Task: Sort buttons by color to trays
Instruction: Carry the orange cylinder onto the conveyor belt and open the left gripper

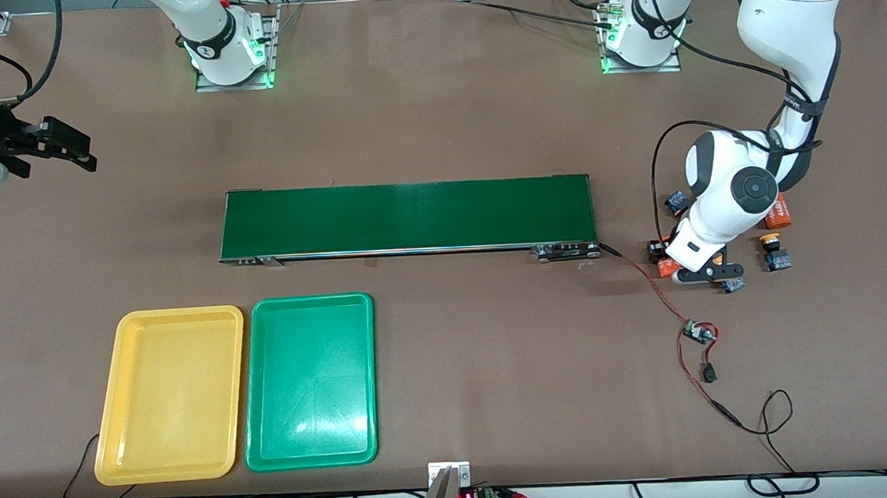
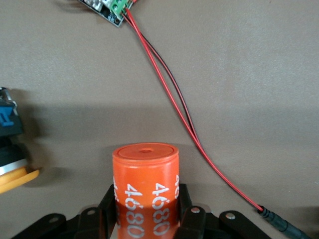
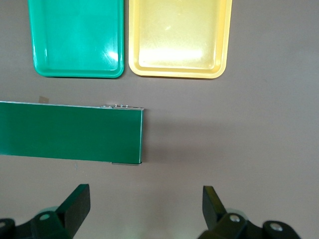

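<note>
Front view: left gripper (image 1: 711, 273) down among buttons (image 1: 775, 251) at its own end; yellow tray (image 1: 109, 446) and green tray (image 1: 259, 445) empty, side by side.

Left wrist view: jaws hug an orange cylinder (image 2: 145, 186), not a button; keep hold and lift it.

Right wrist view: right gripper (image 3: 144, 206) spread wide, empty, waiting; bare table beneath, belt (image 3: 70, 132) edge near.

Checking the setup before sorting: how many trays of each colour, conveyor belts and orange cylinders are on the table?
yellow tray: 1
green tray: 1
conveyor belt: 1
orange cylinders: 2
Total: 5
</note>
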Controlling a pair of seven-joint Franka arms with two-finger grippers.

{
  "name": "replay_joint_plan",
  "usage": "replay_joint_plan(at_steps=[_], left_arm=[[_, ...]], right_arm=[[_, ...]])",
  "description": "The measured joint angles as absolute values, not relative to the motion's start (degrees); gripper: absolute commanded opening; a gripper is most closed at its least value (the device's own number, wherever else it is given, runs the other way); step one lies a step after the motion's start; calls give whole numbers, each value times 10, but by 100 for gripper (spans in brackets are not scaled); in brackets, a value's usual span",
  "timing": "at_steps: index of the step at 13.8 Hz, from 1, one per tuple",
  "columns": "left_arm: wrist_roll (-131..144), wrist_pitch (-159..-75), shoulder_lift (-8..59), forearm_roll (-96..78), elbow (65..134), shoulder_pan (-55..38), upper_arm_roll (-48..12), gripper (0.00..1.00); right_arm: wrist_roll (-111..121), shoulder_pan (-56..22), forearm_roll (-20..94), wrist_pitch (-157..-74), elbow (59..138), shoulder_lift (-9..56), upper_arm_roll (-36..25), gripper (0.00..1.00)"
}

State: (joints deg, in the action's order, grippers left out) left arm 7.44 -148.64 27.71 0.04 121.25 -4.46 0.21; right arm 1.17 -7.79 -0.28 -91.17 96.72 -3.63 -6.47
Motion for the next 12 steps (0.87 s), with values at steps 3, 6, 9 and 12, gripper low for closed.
replay_joint_plan(at_steps=[3, 6, 9, 12], left_arm=[[73, -1390, 252, 0, 1182, -45, 2, 25], [67, -1210, 222, 1, 1118, -47, -18, 23], [54, -1084, 213, 1, 1063, -49, -64, 22], [-7, -1072, 213, 1, 1048, -50, -116, 22]], right_arm=[[12, -78, -3, -912, 967, -36, -65, 100], [12, -78, -3, -912, 967, -36, -65, 100], [12, -78, -3, -912, 967, -36, -65, 100], [12, -78, -3, -912, 967, -36, -65, 100]])
